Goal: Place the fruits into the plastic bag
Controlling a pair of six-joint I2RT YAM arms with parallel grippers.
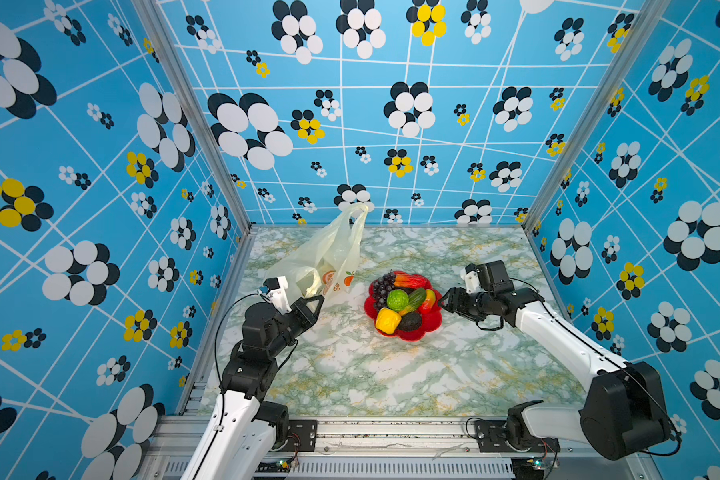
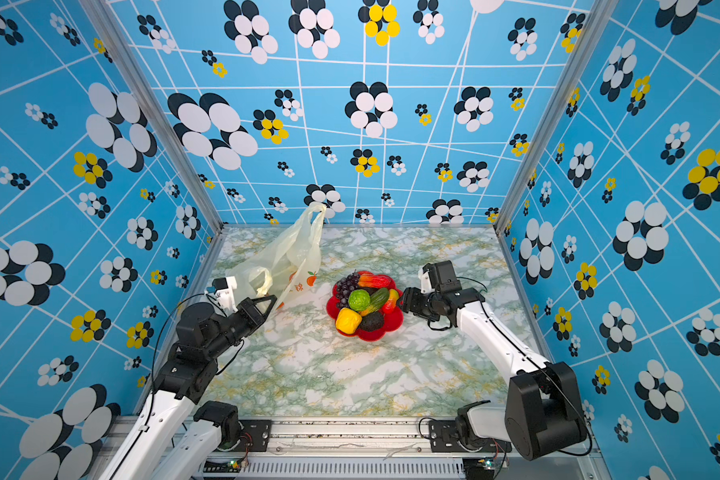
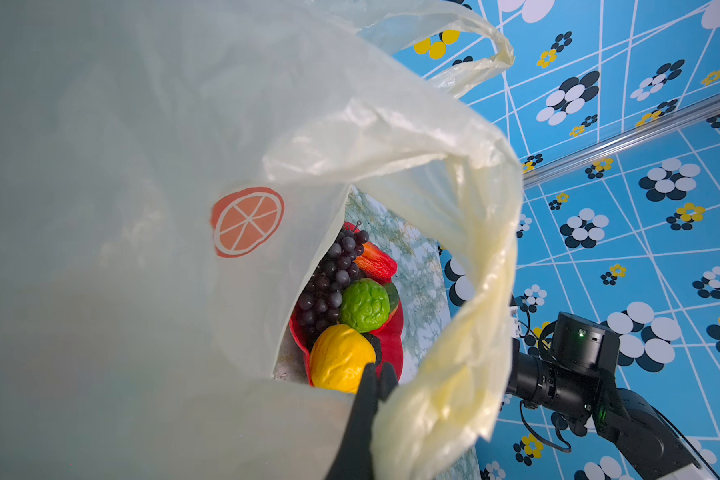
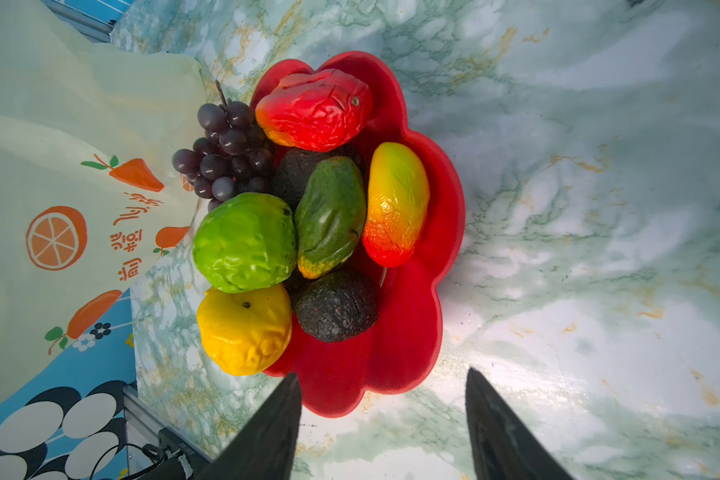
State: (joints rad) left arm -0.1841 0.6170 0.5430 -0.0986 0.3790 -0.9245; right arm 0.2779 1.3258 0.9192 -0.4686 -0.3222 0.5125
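The fruits [image 1: 398, 301] are piled in a red flower-shaped dish [image 1: 433, 322] at mid-table: purple grapes [image 4: 225, 153], a bumpy green ball [image 4: 244, 243], a yellow piece [image 4: 244, 328], a green cucumber [image 4: 331, 214], dark avocados [image 4: 337, 305] and red-orange pieces [image 4: 314, 110]. The pale-yellow plastic bag [image 1: 333, 249] stands left of the dish, one handle raised. My left gripper [image 3: 377, 374] is shut on the bag's rim, holding its mouth toward the dish. Just right of the dish hovers my right gripper [image 4: 381, 374], open and holding nothing.
Blue flower-patterned walls [image 1: 100, 208] enclose the marble table [image 1: 371, 374] on three sides. An aluminium rail [image 1: 391, 432] runs along the front edge between the two arm bases.
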